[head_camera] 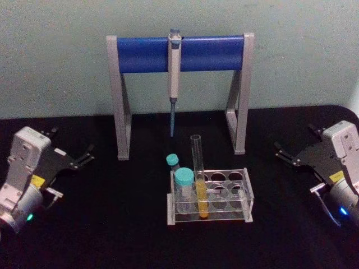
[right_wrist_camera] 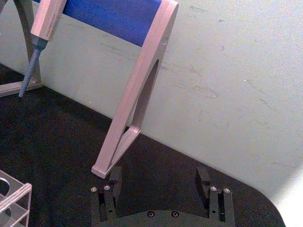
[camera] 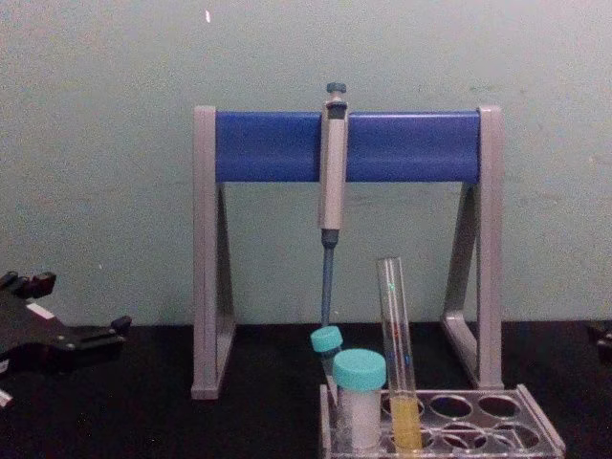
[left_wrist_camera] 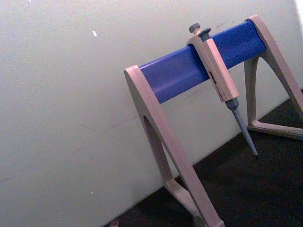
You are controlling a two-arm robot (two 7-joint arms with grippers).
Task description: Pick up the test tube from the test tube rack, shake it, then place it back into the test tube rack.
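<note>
Taking the table [head_camera: 112, 224] as a clock face w/ 12 at the back wall: rack [head_camera: 248, 193] sits just toward 6 from centre, clear plastic, rows of round holes on top. Tube [head_camera: 198, 168] stands upright in a front-row hole toward the rack's 9 side, open top well above the plate, yellow liquid in its lower part. Nothing grips it. Touching or nearly touching at its 9: wide capped tube [head_camera: 183, 189]. Small capped tube [head_camera: 171, 161] is at approx 11 of that, by the rack's back corner.

Stand [head_camera: 179, 53] is at 12 of the rack, blue bar across, pipette [head_camera: 174, 73] hanging from the bar mid-span, tip pointing down, clear of the table.

L gripper [head_camera: 73, 143] is out at 9, well apart from the rack, fingers spread wide, empty. R gripper [head_camera: 294, 140] is at 3, also well apart; wrist view shows its fingers [right_wrist_camera: 115, 178] standing wide apart w/ nothing between them, above the black table near the stand's foot.
</note>
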